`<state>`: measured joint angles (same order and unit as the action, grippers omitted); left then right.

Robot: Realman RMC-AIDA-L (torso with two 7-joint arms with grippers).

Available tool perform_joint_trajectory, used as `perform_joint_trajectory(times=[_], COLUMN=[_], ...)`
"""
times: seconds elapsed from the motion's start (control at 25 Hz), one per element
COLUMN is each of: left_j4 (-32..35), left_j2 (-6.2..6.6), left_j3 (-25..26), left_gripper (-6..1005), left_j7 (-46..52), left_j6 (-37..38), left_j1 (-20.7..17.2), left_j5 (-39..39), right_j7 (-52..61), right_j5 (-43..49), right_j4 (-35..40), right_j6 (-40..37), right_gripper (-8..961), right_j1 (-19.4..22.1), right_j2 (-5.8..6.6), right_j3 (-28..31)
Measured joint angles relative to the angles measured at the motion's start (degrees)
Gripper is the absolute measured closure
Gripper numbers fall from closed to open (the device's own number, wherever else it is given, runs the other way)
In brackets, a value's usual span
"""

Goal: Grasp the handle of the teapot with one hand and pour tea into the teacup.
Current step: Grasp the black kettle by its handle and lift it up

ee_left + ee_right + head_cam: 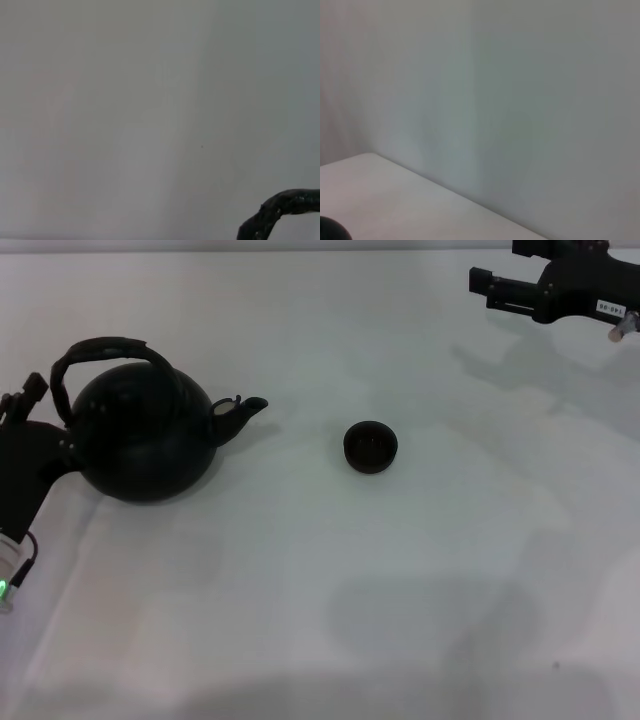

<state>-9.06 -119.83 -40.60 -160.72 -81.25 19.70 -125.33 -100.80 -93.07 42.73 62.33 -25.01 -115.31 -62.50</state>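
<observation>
**Left arm beside the pot, grasp not yet made**

A plain white table (pixel 330 620) fills the head view, bare but for two dark things.

Nearest, at about 8 o'clock, the left gripper (pixel 30 405) sits just beside the teapot (pixel 140 440), close to the near end of the handle (pixel 105 350). Its claw is open. The pot stands upright, spout pointing toward 3 o'clock at the cup (pixel 370 447), which sits near the middle, apart from the spout.

Judging by this, the step in hand is the reach for the handle. Next the claw must close round the arched band, lift, carry the spout over the cup and tilt.

Farthest, at 1 o'clock, the right gripper (pixel 485 285) hangs parked, partly cut off; its claw is open. The left wrist view catches only a piece of the handle (pixel 285 205).
</observation>
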Motion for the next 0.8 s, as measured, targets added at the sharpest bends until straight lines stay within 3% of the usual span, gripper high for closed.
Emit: perform_joint_trajectory(times=[0.44,0.64,0.8], left_j4=[-2.41,-2.90,-3.08], left_j2=[-0.05,0.01,0.17], left_j3=[1.61,1.45,1.67], left_gripper=[172,257,403], left_j7=[-0.15,-0.07,0.59], left_j6=[-0.64,-1.38,-1.53], left_j1=[-0.57,-0.78,-0.81], left_j5=[0.48,1.07,1.11], right_j7=[-0.01,-0.01,-0.01], right_j5=[0.08,0.36,0.47], right_j4=[-1.01,-1.24,-1.33], right_j6=[-0.80,-1.06,-1.15], right_gripper=[108,109,109], right_j1=[-0.15,-0.25,-0.09], right_j2=[0.13,0.17,0.18], right_j3=[0.02,0.02,-0.11])
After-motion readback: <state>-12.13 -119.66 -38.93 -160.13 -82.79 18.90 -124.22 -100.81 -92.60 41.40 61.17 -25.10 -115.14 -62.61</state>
